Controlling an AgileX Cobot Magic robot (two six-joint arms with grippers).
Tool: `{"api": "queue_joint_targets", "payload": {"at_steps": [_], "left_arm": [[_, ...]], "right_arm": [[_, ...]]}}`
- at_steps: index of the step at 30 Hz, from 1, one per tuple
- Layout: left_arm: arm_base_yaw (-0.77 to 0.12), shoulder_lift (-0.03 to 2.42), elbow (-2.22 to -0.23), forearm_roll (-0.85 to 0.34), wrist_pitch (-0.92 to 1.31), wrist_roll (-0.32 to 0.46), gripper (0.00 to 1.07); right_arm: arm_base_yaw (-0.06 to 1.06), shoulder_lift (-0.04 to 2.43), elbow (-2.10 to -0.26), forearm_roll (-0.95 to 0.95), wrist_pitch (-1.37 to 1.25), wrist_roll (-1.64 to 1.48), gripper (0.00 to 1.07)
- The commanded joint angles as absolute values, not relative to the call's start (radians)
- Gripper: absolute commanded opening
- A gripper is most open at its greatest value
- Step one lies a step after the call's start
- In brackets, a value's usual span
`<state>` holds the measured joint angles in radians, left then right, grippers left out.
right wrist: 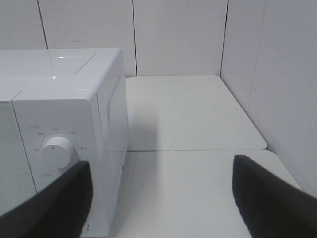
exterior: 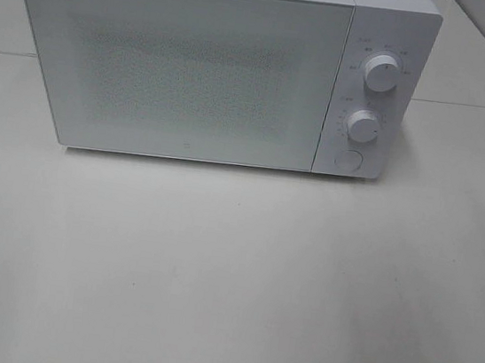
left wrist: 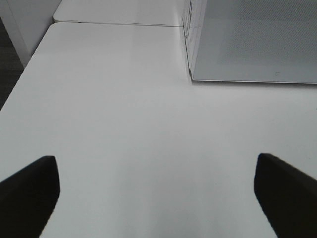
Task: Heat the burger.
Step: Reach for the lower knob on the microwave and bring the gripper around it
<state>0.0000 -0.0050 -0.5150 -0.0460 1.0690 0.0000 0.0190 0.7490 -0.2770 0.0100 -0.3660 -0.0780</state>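
The burger is out of view in every frame. A white microwave (exterior: 186,67) stands at the back of the table with its door shut. Neither arm shows in the high view. In the left wrist view my left gripper (left wrist: 154,163) is open low over bare table, its dark fingers (left wrist: 29,191) wide apart and empty, with the microwave's (left wrist: 257,44) front corner ahead. My right gripper (right wrist: 161,163) is also open and empty, beside the microwave's (right wrist: 59,99) control side, level with its upper knob (right wrist: 57,152).
The microwave panel carries two round knobs (exterior: 381,73) (exterior: 362,126) and a round button (exterior: 347,160). The white table (exterior: 230,278) spreads in front of it. A panelled wall (right wrist: 287,74) closes the right side, and the table's left edge (left wrist: 20,84) drops off.
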Motion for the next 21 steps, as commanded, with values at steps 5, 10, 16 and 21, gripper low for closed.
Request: {"api": "queue_joint_targets", "payload": {"at_steps": [5, 10, 16, 21], "left_arm": [[0.002, -0.021, -0.516, -0.044, 1.072, 0.0, 1.01], [0.002, -0.021, -0.516, -0.044, 1.072, 0.0, 1.01], [0.002, -0.021, -0.516, -0.044, 1.072, 0.0, 1.01], [0.002, -0.021, -0.516, -0.044, 1.072, 0.0, 1.01]], "right_arm": [[0.013, 0.958, -0.207, -0.016, -0.742, -0.031, 0.76], [0.013, 1.157, -0.149, -0.118, -1.077, 0.033, 0.76], [0.014, 1.373, -0.144, -0.135, -1.28, 0.063, 0.76], [0.101, 1.49, -0.147, -0.066, -1.345, 0.008, 0.76]]}}
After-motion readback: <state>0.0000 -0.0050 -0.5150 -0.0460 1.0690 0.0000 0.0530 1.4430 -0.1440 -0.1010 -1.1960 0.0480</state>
